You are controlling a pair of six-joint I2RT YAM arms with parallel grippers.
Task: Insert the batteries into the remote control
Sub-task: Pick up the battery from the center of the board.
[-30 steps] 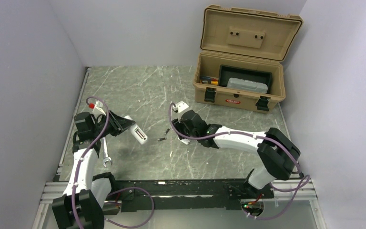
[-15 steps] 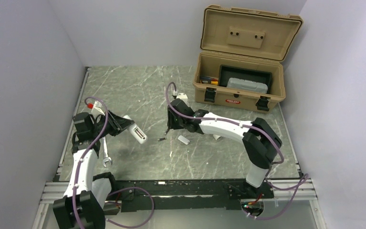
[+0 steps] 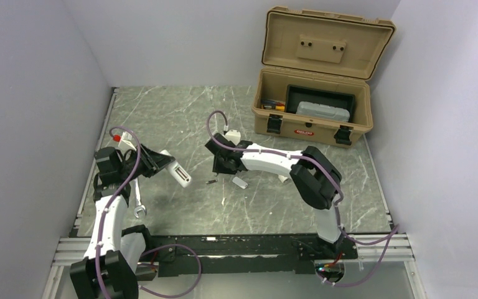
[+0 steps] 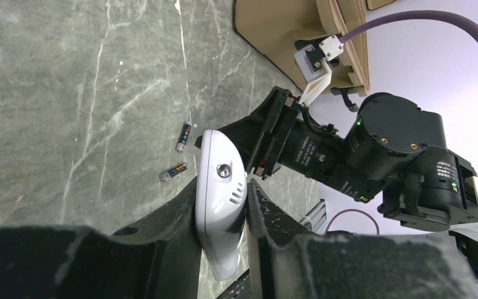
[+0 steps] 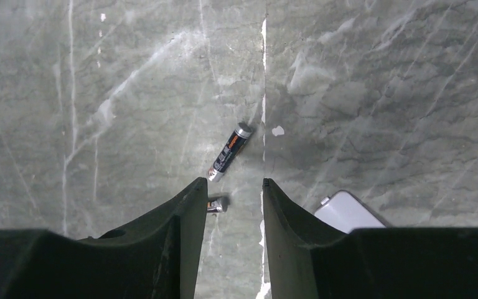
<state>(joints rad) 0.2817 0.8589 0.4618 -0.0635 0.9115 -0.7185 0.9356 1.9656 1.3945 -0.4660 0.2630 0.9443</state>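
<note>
My left gripper (image 3: 160, 162) is shut on the white remote control (image 3: 180, 175), holding it above the table at the left. In the left wrist view the remote control (image 4: 221, 205) stands edge-on between the fingers. Two dark batteries (image 4: 183, 137) (image 4: 174, 172) lie on the marble beyond it. My right gripper (image 3: 220, 167) hovers over them, pointing down. In the right wrist view it (image 5: 233, 182) is open and holds nothing. One battery (image 5: 230, 151) lies just ahead of the tips. The other battery (image 5: 216, 205) is half hidden behind the left finger.
A small white plastic piece (image 3: 240, 182) lies just right of my right gripper, seen as a white corner (image 5: 348, 212) in the right wrist view. An open tan toolbox (image 3: 314, 118) stands at the back right. A wrench (image 3: 139, 208) lies beside the left arm.
My right arm has swung left, away from the white plastic piece, and now sits over the batteries. The left arm and the remote have not moved.
</note>
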